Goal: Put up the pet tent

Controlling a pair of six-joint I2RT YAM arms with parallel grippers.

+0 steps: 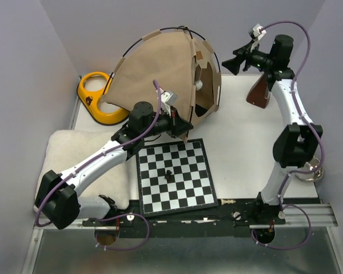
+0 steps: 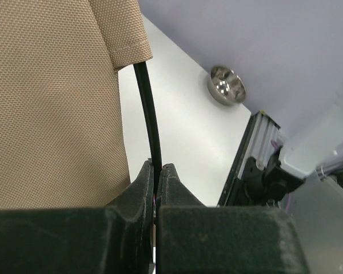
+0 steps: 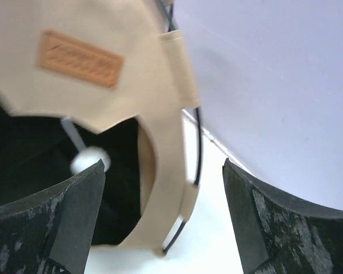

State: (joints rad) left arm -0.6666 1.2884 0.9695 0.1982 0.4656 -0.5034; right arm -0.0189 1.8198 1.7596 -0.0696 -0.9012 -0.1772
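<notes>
The tan pet tent (image 1: pixel 157 74) stands domed at the table's back, its black poles crossing at the top and its dark opening facing right. My left gripper (image 1: pixel 182 129) is at the tent's front lower edge, shut on a thin black pole (image 2: pixel 149 114) beside the tan fabric (image 2: pixel 51 97). My right gripper (image 1: pixel 228 64) is open and empty in the air to the right of the tent. In the right wrist view the tent's front (image 3: pixel 160 114) shows with its brown label (image 3: pixel 80 59) and white pom-pom (image 3: pixel 86 160) on the left.
A chessboard (image 1: pixel 174 176) with one dark piece lies at the front centre. A fluffy white cushion (image 1: pixel 74 157) lies at left under the left arm. A yellow object (image 1: pixel 94 97) sits behind it. A brown object (image 1: pixel 258 91) and a metal bowl (image 2: pixel 226 85) are at right.
</notes>
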